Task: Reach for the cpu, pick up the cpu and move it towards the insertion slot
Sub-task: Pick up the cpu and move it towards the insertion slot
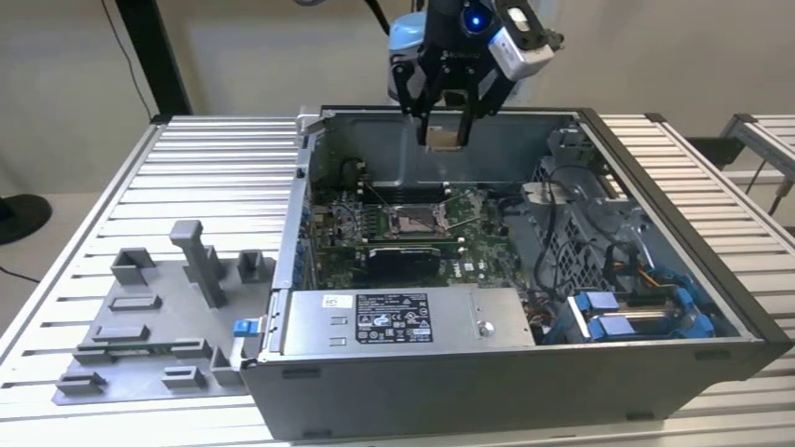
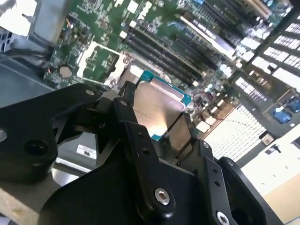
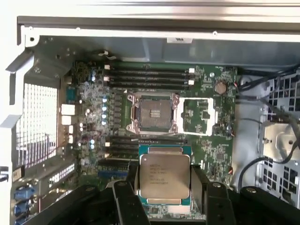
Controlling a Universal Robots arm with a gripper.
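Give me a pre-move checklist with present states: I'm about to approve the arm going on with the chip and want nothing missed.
1. Grip on the cpu: ok. The gripper has it between its fingers in both wrist views.
2. Cpu clear of the board: ok. In the exterior view the gripper hangs above the open computer case.
3. Insertion slot open: ok. Its load plate is folded aside and the dark centre is exposed.
4. Cpu over the slot: not ok. In the first wrist view the chip sits apart from the socket frame.
5. Chip square to the socket: cannot tell.
6. Debris in the socket: cannot tell.
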